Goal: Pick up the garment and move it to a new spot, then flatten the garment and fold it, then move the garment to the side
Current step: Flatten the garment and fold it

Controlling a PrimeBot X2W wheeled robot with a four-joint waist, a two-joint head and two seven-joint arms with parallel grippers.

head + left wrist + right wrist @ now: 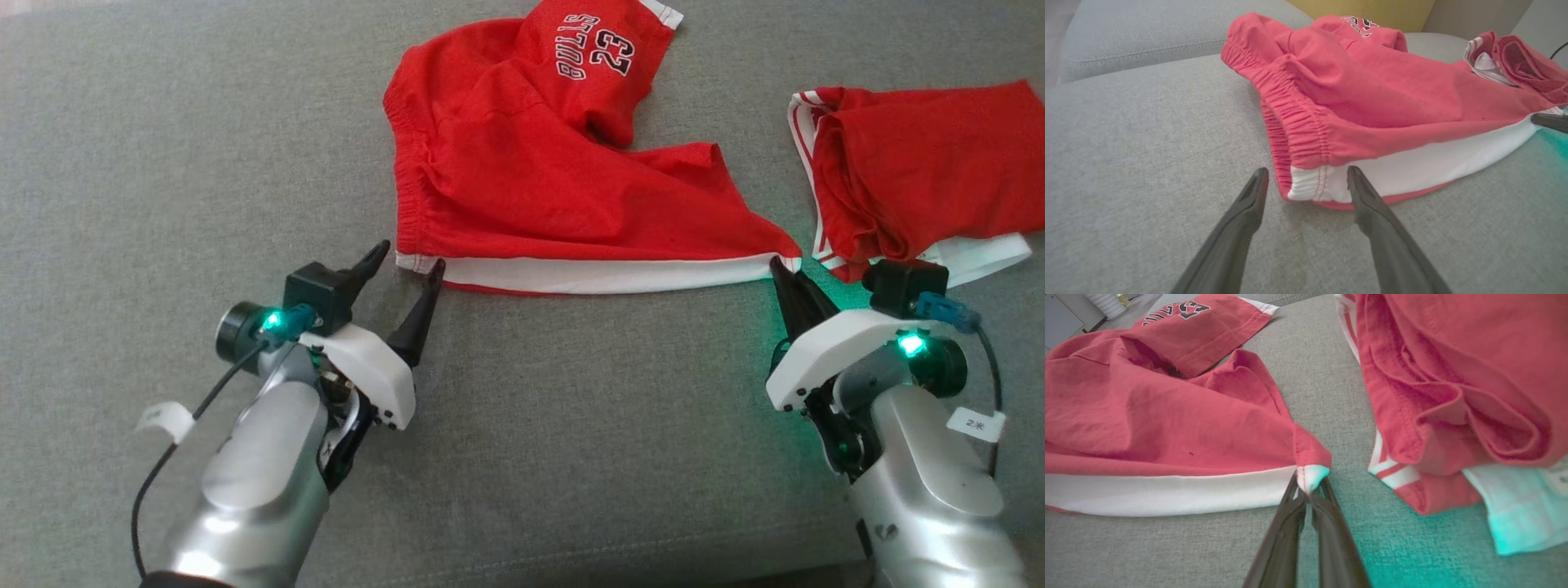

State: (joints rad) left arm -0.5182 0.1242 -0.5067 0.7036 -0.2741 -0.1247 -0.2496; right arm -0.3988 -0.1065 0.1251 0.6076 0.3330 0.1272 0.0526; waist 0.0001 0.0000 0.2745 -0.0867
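Note:
A pair of red shorts [531,171] with a white side stripe and "BULLS 23" print lies crumpled on the grey cushion. My left gripper [408,265] stands open at the shorts' near left corner by the waistband, its fingers [1367,204] astride the white corner [1310,185] without closing on it. My right gripper [785,268] is shut on the near right hem corner of the shorts [1310,475], pinching the white tip between its fingertips.
A second red garment [914,171] with white trim lies bunched at the right, close beside my right gripper. The grey sofa cushion [163,163] spreads wide to the left and toward me. A seam and cushion edge [1147,49] run behind the shorts.

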